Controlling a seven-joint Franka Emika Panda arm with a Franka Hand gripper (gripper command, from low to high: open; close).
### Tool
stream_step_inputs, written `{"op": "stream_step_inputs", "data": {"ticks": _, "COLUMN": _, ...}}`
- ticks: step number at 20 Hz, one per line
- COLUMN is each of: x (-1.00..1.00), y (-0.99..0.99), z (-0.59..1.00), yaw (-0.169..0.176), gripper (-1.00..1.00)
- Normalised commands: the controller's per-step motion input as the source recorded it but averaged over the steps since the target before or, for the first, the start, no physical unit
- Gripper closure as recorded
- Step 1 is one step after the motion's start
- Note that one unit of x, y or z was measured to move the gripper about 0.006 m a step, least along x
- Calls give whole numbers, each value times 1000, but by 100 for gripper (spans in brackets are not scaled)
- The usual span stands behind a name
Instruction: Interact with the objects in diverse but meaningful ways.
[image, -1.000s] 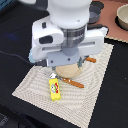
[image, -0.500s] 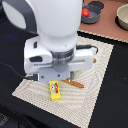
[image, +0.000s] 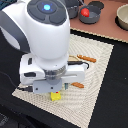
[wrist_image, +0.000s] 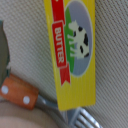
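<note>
The yellow packet (image: 56, 96) lies on the woven beige mat (image: 100, 75), near its front edge; only one end pokes out from under my arm. In the wrist view the packet (wrist_image: 75, 50) fills the frame, with a red "BUTTER" banner and a cow picture. My gripper (image: 54, 90) is right above the packet, and its fingers are partly hidden by the white hand. The red tomato (image: 85, 12) sits in a dark saucepan (image: 93, 18) at the back. The cheese wedge and blue cup are out of view.
An orange-handled utensil (image: 86, 58) lies on the mat beside my arm, another (image: 77, 85) close to the packet. In the wrist view an orange handle (wrist_image: 17, 93) and fork tines (wrist_image: 88, 118) lie next to the packet. A tan bowl (image: 122, 19) stands at the back.
My arm has moved toward the front of the mat and lowered over the yellow packet, which it now mostly covers. The packet has not moved.
</note>
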Motion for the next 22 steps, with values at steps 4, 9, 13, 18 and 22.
{"op": "stream_step_inputs", "data": {"ticks": 4, "x": 0, "y": -44, "z": -379, "yaw": 0, "gripper": 100}}
{"op": "stream_step_inputs", "data": {"ticks": 9, "x": -1, "y": -84, "z": -363, "yaw": 0, "gripper": 100}}
{"op": "stream_step_inputs", "data": {"ticks": 13, "x": 0, "y": -121, "z": -332, "yaw": 0, "gripper": 100}}
{"op": "stream_step_inputs", "data": {"ticks": 18, "x": 0, "y": -179, "z": -196, "yaw": 2, "gripper": 100}}
{"op": "stream_step_inputs", "data": {"ticks": 22, "x": -99, "y": -91, "z": 794, "yaw": 0, "gripper": 100}}
